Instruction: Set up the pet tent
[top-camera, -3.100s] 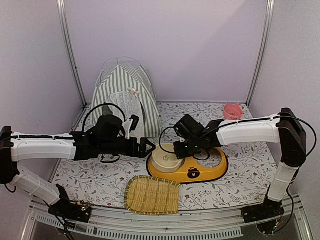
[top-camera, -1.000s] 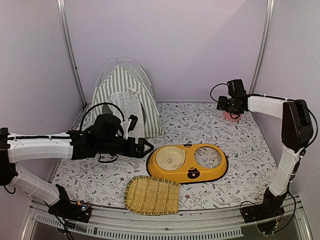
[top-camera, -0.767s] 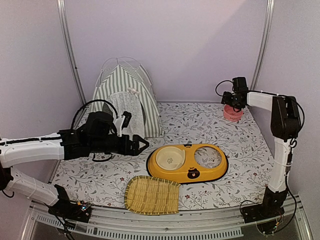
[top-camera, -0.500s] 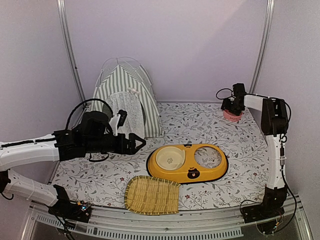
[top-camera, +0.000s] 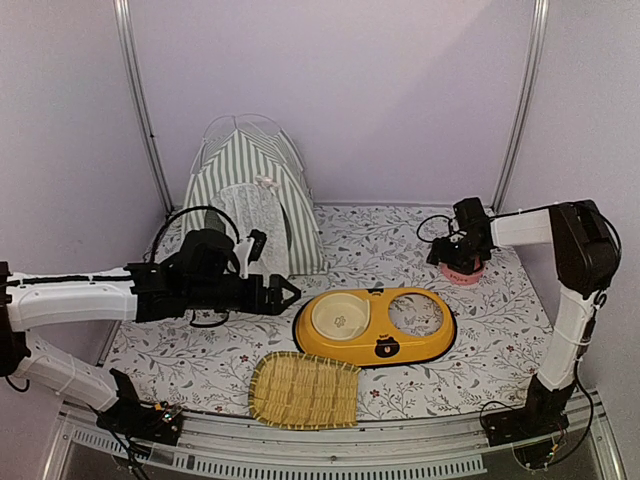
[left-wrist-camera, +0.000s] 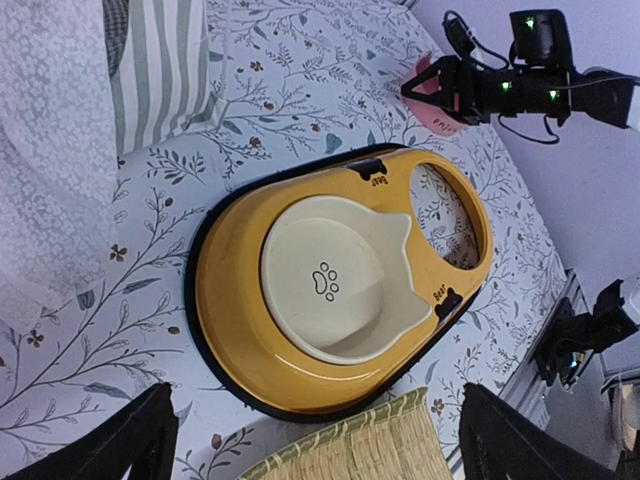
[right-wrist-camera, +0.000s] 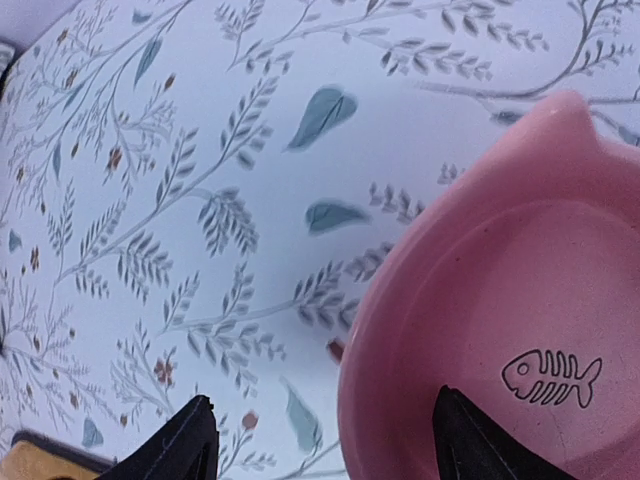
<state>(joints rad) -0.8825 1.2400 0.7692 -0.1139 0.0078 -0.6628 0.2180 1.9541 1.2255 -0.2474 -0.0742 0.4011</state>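
The pet tent (top-camera: 250, 195), grey-green and white striped with a white lace door, stands upright at the back left; its striped side (left-wrist-camera: 160, 70) fills the upper left of the left wrist view. My left gripper (top-camera: 290, 292) hovers open in front of the tent and beside the yellow feeder, touching nothing. In its own view the left gripper (left-wrist-camera: 318, 415) has both dark fingers wide apart. My right gripper (top-camera: 455, 258) is open at the back right over a pink bowl (top-camera: 468, 270). In the right wrist view the right gripper (right-wrist-camera: 322, 405) straddles the pink bowl's (right-wrist-camera: 520, 300) rim.
A yellow double feeder (top-camera: 400, 335) lies mid-table with a cream bowl (top-camera: 335, 318) in its left hole; its right hole shows the cloth. A bamboo tray (top-camera: 303, 390) lies near the front edge. Walls and metal posts close in the back and sides.
My right gripper came down onto the pink bowl, which now lies nearer the front. The left arm drew back left, then returned right. The tent has not moved.
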